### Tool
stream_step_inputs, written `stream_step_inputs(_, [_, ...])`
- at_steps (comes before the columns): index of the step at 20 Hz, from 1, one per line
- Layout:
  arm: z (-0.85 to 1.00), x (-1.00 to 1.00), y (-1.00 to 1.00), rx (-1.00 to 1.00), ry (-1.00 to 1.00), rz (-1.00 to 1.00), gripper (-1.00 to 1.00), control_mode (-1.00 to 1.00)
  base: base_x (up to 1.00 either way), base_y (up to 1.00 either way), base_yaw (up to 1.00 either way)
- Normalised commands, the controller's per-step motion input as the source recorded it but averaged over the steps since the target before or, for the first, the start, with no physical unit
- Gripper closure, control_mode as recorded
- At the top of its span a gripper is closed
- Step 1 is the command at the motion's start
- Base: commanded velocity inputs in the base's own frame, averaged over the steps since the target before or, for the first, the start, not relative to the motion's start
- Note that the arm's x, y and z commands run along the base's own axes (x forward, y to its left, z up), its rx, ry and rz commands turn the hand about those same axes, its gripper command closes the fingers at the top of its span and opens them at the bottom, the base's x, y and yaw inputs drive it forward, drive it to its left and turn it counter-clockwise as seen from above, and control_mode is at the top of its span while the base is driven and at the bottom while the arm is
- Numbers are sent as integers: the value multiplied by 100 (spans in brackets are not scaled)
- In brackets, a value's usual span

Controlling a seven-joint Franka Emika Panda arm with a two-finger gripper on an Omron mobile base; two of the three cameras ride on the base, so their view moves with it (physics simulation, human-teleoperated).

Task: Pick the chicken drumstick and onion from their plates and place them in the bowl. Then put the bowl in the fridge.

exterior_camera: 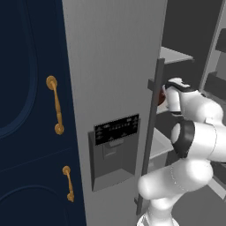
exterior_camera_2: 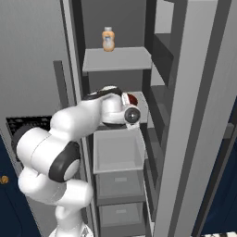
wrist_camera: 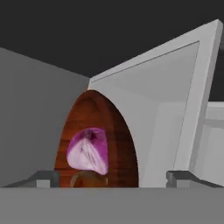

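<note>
Two dark finger tips (wrist_camera: 46, 178) stand far apart at the bottom of the hand view, one on each side of the bowl (wrist_camera: 96, 131), so the pincer (wrist_camera: 114, 178) is spread wide and grips nothing. The bowl, glossy dark reddish-brown wood, sits between the tips but clear of both, its hollow turned toward the camera. Inside it lies the onion (wrist_camera: 89, 150), purple-pink with a paler cut face, and just below the onion a brown rounded piece shows at the frame's lower edge, likely the chicken drumstick (wrist_camera: 87, 179), though too little of it is seen to be sure. Pale grey walls of the fridge interior rise behind and beside the bowl.

From the right base view, the white arm reaches into the open fridge (exterior_camera_2: 118, 59) at mid height, and a sliver of the bowl (exterior_camera_2: 133, 98) peeks out past the wrist, resting on a pale shelf above a stack of drawers. A small orange bottle (exterior_camera_2: 108, 39) stands on the shelf above, well apart from the bowl.

From the left base view, the fridge door (exterior_camera: 110, 88) with its black dispenser panel (exterior_camera: 117, 129) and long bar handle fills the middle, with a navy cabinet (exterior_camera: 31, 110) and brass handles to its left; a small patch of the bowl (exterior_camera: 162, 96) shows beyond the door's edge, beside the arm's wrist
</note>
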Motion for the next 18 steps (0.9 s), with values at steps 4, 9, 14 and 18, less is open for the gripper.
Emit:
stream_step_inputs(4, [51, -91, 17, -4, -5, 3, -100, -100, 0, 0, 0])
stream_step_inputs(9, [90, -100, 21, -7, -2, 9, -100, -100, 0, 0, 0])
stream_step_inputs(14, [100, -100, 0, -2, 8, 5, -100, -100, 0, 0, 0])
stream_step_inputs(18, [100, -100, 0, -2, 33, 3, -100, -100, 0, 0, 0])
